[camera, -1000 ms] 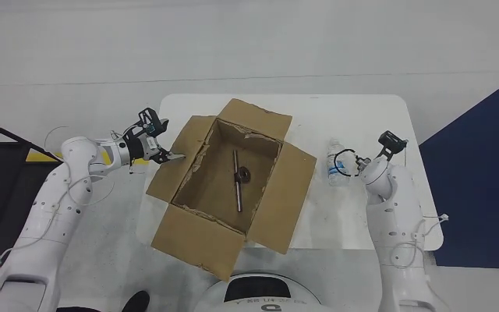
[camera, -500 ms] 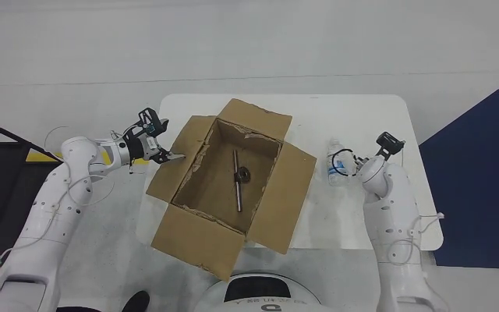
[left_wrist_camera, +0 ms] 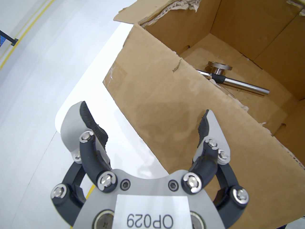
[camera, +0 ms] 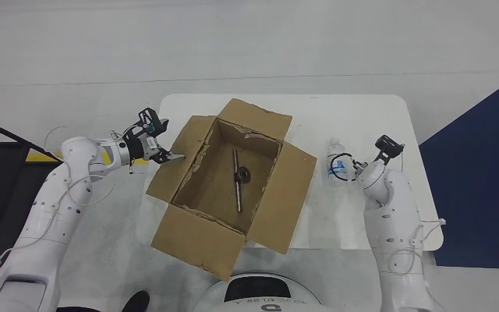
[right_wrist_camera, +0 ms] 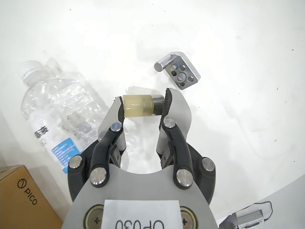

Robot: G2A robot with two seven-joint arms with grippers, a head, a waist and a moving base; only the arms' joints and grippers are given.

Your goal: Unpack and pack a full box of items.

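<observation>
Finds right gripper (right_wrist_camera: 144,102) angled downward, clamped on one cylinder (right_wrist_camera: 138,107); one bottle (right_wrist_camera: 54,110) beside, one bracket (right_wrist_camera: 181,71) just ahead. Finds left gripper (left_wrist_camera: 144,111) spread, facing one box (left_wrist_camera: 166,101) holding one rod (left_wrist_camera: 238,82).

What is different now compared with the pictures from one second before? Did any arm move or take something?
The right arm shifted slightly toward the box, and the right hand closed on the small cylinder above the table by the bottle. Nothing was let go. The left hand, open beside the box, the rod inside and the bottle kept their places.
</observation>
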